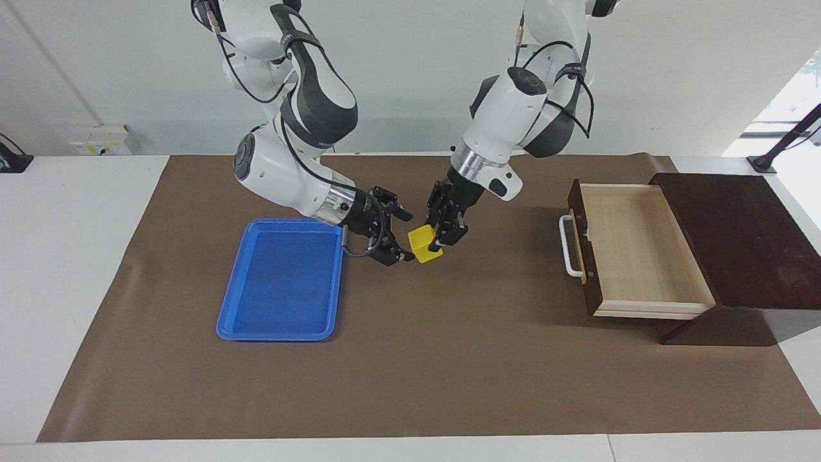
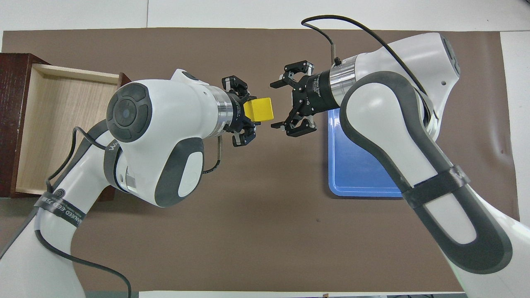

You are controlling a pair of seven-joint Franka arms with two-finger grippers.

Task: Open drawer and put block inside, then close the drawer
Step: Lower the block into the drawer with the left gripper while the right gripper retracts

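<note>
My left end effector (image 1: 442, 236) clamps the yellow block (image 1: 424, 244); my right end effector (image 1: 396, 239) hangs spread beside it. A shallow corner grip could slip before reaching the open drawer (image 1: 641, 247).

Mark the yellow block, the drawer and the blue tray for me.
block (image 1: 421, 242): facing view, its yellow top face.
drawer (image 1: 635, 240): facing view, its bare pale wood floor.
blue tray (image 1: 282, 282): facing view, its bare flat bottom.

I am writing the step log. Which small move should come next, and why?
Probably the left pincer, shut on the block, should carry it toward the open drawer; the right pincer is open and apart from the block.
</note>
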